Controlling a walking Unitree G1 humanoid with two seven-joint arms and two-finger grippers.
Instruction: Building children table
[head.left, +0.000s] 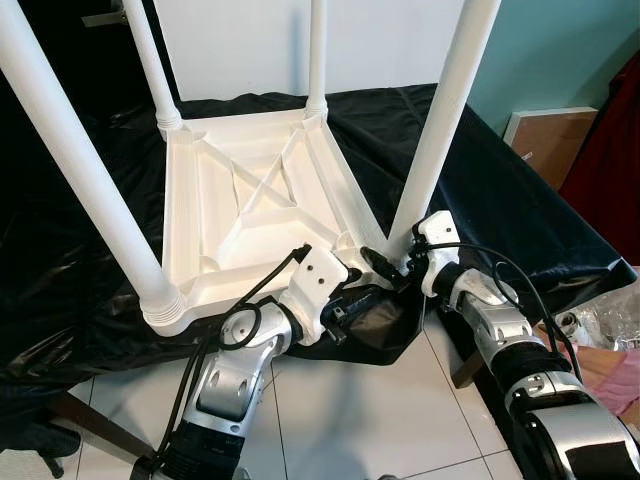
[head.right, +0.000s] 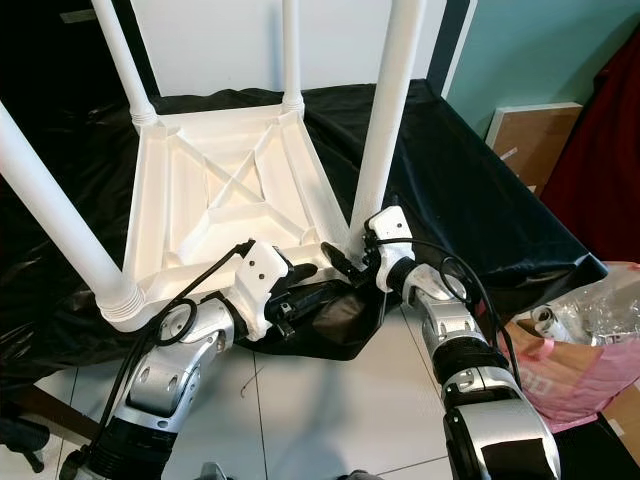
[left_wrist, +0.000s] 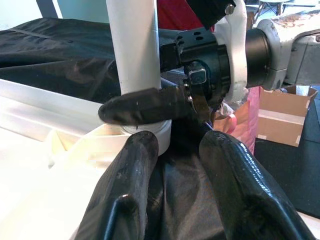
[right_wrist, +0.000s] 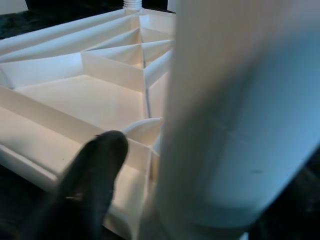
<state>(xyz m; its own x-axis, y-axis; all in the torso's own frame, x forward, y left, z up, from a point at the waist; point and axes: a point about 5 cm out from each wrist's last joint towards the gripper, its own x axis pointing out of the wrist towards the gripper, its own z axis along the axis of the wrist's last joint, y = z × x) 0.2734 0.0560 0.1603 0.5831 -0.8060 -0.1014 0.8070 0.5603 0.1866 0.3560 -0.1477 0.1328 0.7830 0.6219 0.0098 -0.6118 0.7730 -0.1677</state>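
A: Since the table lies upside down on the black cloth, where do its legs point?

B: Straight up. All four white legs stand in its corners, and the ribbed underside faces the head camera. The table sits near the cloth's front edge, just ahead of both arms.

A: Which leg is being worked on?

B: The near right leg. The right gripper is at that leg's base, its fingers spread with the leg between them; in the right wrist view one black finger shows on one side of the leg against the table's ribs.

A: Is it pinching the leg?

B: One finger lies across the leg just above its collar. Whether both press on it cannot be told.

A: And the left gripper?

B: The left gripper is just beside the same corner, low at the table's front rim. Its two fingers are apart, with cloth between them, holding nothing.

A: Anything around?

B: A white tiled floor below, a cardboard box to the right, and a pink bag beside the right arm.
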